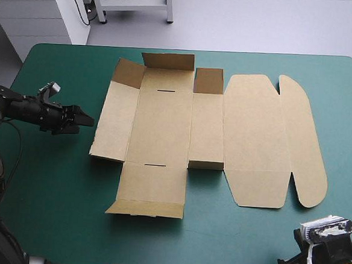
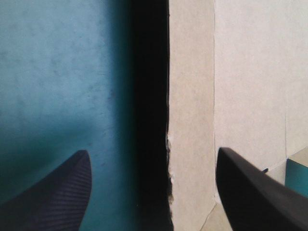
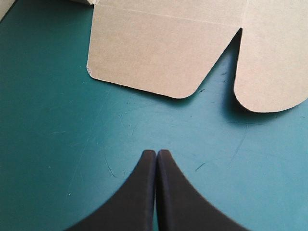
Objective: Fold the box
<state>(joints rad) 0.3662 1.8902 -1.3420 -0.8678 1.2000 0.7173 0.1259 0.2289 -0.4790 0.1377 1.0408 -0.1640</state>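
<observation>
Right hand [image 3: 156, 154], closed on nothing, parked at the worktop's [image 1: 50, 196] near right corner, clear of the largely flat brown box [image 1: 164, 131] lying mid-worktop; left hand [image 2: 153, 151], open, lined up on the box's left flap edge, apparently to raise that wall.

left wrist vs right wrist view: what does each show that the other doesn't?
Only left wrist: the left gripper open, straddling a straight edge of the box, with a dark shadow running along that edge. Only right wrist: the right gripper shut over bare teal-green cover, with two rounded flaps lying ahead of it, apart from it. Both: brown board on the teal-green cover, neither gripper shut on it.
</observation>
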